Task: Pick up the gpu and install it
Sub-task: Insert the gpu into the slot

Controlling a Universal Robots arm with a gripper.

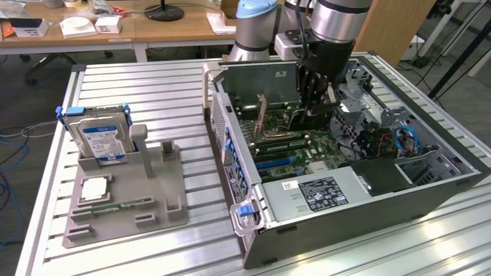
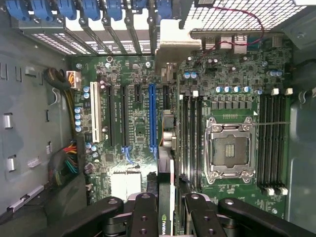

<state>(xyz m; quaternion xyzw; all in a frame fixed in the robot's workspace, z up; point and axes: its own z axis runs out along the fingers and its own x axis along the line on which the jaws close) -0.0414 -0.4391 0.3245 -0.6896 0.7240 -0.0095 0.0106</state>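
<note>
GPU [image 2: 167, 197] is sitting edge-on between the gripper [image 2: 165, 210] fingers, so the jaws are clamping on the card itself, hanging just over the motherboard [image 2: 133, 98] inside the open PC case [image 1: 368, 201]. In the exterior view the arm [image 1: 337, 23] is reaching straight down into the case from above, with the black wrist section dipping below the top edge of the chassis.

From the wrist view the card is looking thin: a green board edge with a black face carrying a small green-and-white logo that I can't properly read. It's lining up roughly beside the long blue slot [image 2: 152, 116], not seated.

Off to the exterior view's left, a grey holder tray [image 1: 126, 201] is carrying a hard drive [image 1: 103, 138] with a blue label, standing upright. Also a white-and-black sticker on the power supply [image 1: 322, 192], text too small to read.
</note>
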